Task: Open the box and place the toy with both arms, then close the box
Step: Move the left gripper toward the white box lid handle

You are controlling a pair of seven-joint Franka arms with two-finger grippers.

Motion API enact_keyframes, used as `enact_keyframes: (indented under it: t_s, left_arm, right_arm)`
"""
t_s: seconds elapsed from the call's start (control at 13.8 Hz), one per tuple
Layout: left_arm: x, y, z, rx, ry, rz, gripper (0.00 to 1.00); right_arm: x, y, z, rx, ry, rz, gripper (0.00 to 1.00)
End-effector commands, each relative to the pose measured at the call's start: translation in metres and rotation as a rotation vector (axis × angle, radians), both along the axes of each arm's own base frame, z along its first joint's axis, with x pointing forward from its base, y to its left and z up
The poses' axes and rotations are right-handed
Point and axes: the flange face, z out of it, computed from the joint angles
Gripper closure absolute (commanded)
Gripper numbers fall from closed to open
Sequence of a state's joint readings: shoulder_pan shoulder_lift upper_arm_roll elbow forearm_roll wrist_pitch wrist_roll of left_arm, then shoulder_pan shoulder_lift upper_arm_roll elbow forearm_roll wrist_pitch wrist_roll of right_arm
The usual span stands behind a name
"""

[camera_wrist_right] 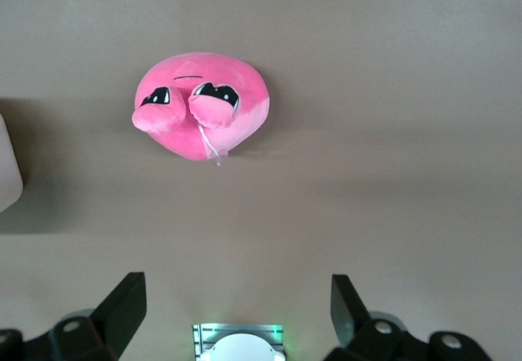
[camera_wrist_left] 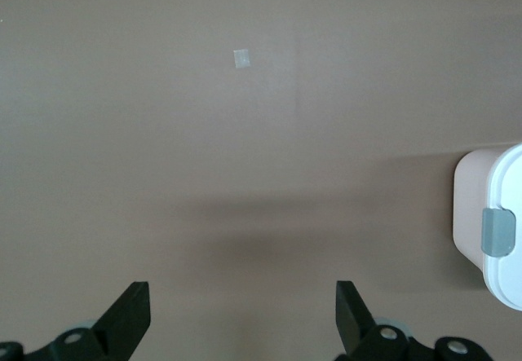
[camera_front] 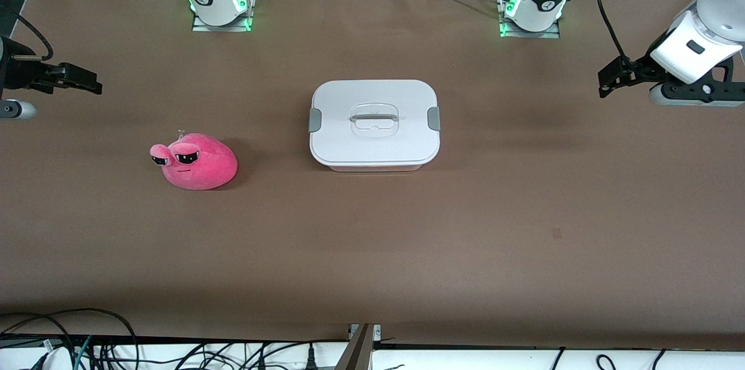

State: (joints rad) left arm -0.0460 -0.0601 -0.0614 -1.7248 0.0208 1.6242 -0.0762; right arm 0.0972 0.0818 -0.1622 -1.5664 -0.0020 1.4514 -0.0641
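The box [camera_front: 374, 125] sits shut at the table's middle, its flat white lid held by a grey clip [camera_front: 315, 120] at each end. One end of the box [camera_wrist_left: 497, 231] shows in the left wrist view. The toy [camera_front: 195, 162], a hot-pink plush with bulging eyes, lies toward the right arm's end, slightly nearer the front camera than the box. The toy [camera_wrist_right: 200, 104] also shows in the right wrist view. My right gripper [camera_front: 81, 80] [camera_wrist_right: 236, 308] hangs open over bare table at its end. My left gripper [camera_front: 611, 80] [camera_wrist_left: 243, 312] hangs open over bare table at its end. Both are empty.
Both arm bases [camera_front: 218, 0] [camera_front: 532, 6] stand at the table's back edge with green lights. Cables [camera_front: 87, 341] run along the edge nearest the front camera. A small pale square [camera_wrist_left: 241, 59] lies on the brown table surface [camera_front: 372, 253].
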Motion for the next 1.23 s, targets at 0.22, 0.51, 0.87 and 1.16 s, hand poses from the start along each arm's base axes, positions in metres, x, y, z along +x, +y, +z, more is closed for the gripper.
enact_keyframes:
  t_s: [0.22, 0.51, 0.87, 1.16]
  left_arm:
    - [-0.01, -0.08, 0.004, 0.007, 0.012, -0.253, 0.0]
    - [-0.021, -0.163, -0.026, -0.071, 0.083, -0.407, 0.0]
    - [-0.044, -0.287, -0.064, -0.164, 0.163, -0.686, 0.0]
    - [-0.034, -0.348, -0.091, -0.268, 0.192, -0.843, 0.0]
  right_arm:
    - [-0.001, -0.003, 0.001, -0.011, -0.005, 0.016, 0.0]
    - [-0.001, -0.003, 0.003, -0.011, -0.01, 0.014, 0.0]
    - [0.005, -0.007, -0.001, -0.009, -0.006, 0.011, 0.0]
    - [0.016, -0.007, -0.007, -0.016, -0.001, 0.016, 0.0]
